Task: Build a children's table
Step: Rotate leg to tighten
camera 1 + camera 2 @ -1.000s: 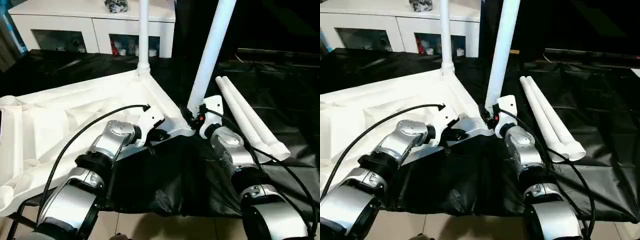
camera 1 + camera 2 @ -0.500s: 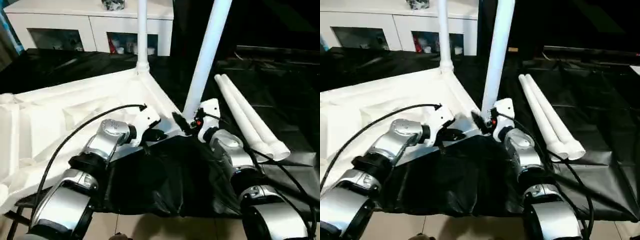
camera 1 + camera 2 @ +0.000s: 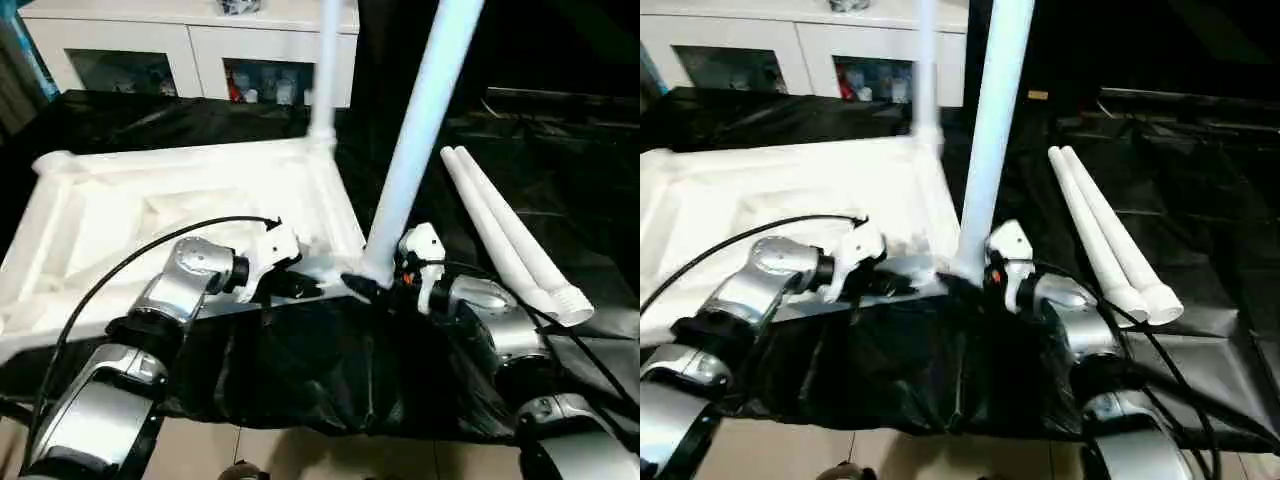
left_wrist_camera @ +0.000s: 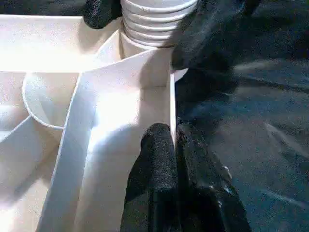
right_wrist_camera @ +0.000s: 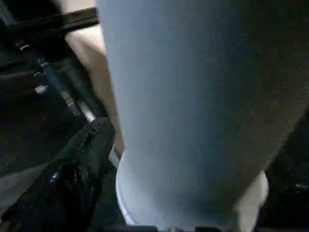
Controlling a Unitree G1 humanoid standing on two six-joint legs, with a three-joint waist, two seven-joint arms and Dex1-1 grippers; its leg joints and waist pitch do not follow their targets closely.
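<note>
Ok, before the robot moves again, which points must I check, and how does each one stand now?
1. Jaws of the left gripper closed on the tabletop rim: ok.
2. The near leg stands in its corner socket, with the right gripper at its base: ok.
3. Near leg fully seated: cannot tell.
4. The far leg upright in its socket: ok.
5. The two spare legs lie on the black sheet, apart from the tabletop: ok.

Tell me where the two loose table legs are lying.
In the head views, the two loose legs lie side by side on the black sheet, on the robot's right, just beyond the right gripper and right of the near standing leg.
</note>
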